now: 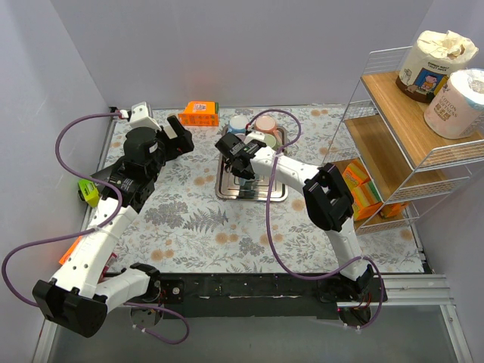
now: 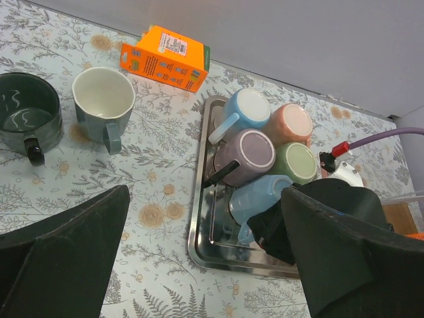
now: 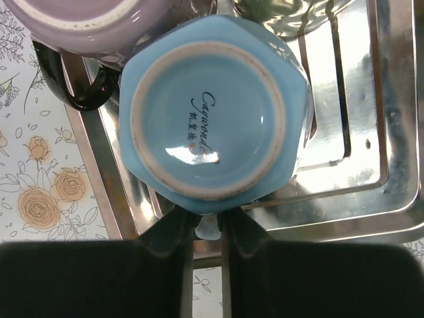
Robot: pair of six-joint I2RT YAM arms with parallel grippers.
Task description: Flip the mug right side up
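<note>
A light blue mug (image 3: pixel 212 122) is bottom-up over the metal tray (image 3: pixel 391 225), its base facing the right wrist camera. My right gripper (image 3: pixel 207 225) is shut on its handle, one finger on each side. In the top view the right gripper (image 1: pixel 243 168) is over the tray (image 1: pixel 227 193). The left wrist view shows this blue mug (image 2: pixel 258 199) slightly tilted at the tray's near side. My left gripper (image 2: pixel 205 262) is open and empty, above the table left of the tray (image 2: pixel 199 218); it shows in the top view (image 1: pixel 178 136).
Several other mugs stand bottom-up in the tray: purple (image 2: pixel 244 154), green (image 2: pixel 295 162), pink (image 2: pixel 291 124), pale blue (image 2: pixel 245 109). Two upright mugs, dark green (image 2: pixel 26 109) and grey-green (image 2: pixel 103 103), stand on the table. An orange box (image 2: pixel 165 58) lies behind. A wire shelf (image 1: pixel 393 136) is at the right.
</note>
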